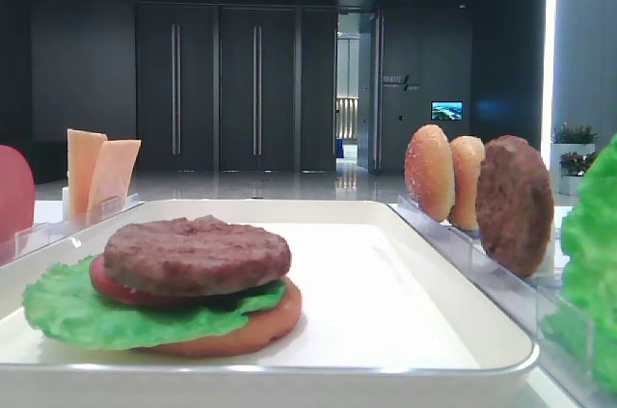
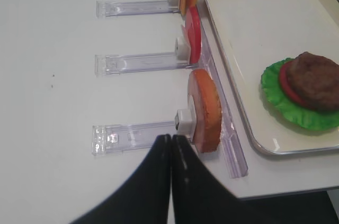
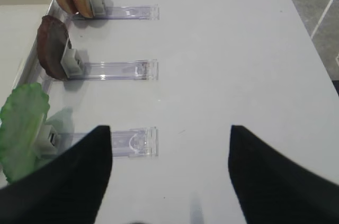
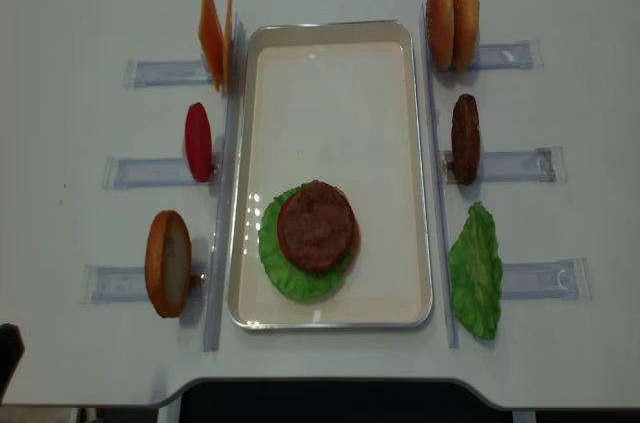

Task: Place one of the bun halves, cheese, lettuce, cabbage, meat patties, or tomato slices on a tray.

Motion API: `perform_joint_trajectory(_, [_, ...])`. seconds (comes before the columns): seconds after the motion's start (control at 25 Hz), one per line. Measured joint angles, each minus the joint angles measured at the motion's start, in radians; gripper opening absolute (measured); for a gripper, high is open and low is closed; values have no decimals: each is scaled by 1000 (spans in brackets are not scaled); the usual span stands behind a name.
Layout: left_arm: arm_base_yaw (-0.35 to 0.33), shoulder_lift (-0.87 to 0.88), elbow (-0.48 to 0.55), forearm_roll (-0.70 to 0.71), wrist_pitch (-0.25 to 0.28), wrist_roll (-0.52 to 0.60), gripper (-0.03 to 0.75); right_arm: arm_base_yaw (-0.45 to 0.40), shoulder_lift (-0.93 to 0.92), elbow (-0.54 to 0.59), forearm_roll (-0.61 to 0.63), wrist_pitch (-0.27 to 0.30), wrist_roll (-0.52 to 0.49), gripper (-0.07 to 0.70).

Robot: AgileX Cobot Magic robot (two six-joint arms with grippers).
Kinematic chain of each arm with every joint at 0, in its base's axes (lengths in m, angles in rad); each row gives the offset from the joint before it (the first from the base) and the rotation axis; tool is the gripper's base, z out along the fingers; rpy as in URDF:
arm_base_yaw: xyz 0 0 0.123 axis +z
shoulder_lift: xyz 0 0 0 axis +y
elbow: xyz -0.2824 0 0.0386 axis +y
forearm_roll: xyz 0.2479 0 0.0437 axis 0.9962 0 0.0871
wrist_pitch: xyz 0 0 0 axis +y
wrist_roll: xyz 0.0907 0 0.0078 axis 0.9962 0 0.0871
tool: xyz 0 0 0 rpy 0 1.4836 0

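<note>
Tray (image 4: 330,73): patty (image 4: 316,224) tops stack's bun; left hand (image 2: 171,144) closed, right hand (image 3: 169,144) open.

My right gripper (image 3: 169,173) shows as two matte black fingers (image 3: 69,181), broad and wedge-shaped, tapering to blunt squared tips with plain flat inner faces. My left gripper (image 2: 171,152) is the same matte black, its two fingers (image 2: 145,187) long and smoothly tapered, narrowing to fine points. I see no screws, markings or cables on either. In the overhead view, a small black piece of me (image 4: 8,348) sits at the lower left edge.
</note>
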Motion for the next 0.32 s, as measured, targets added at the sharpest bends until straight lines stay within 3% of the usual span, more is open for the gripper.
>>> perform_joint_trajectory(0.32, [0,0,0,0,0,0,-1,0,0,0,0,1,0,451])
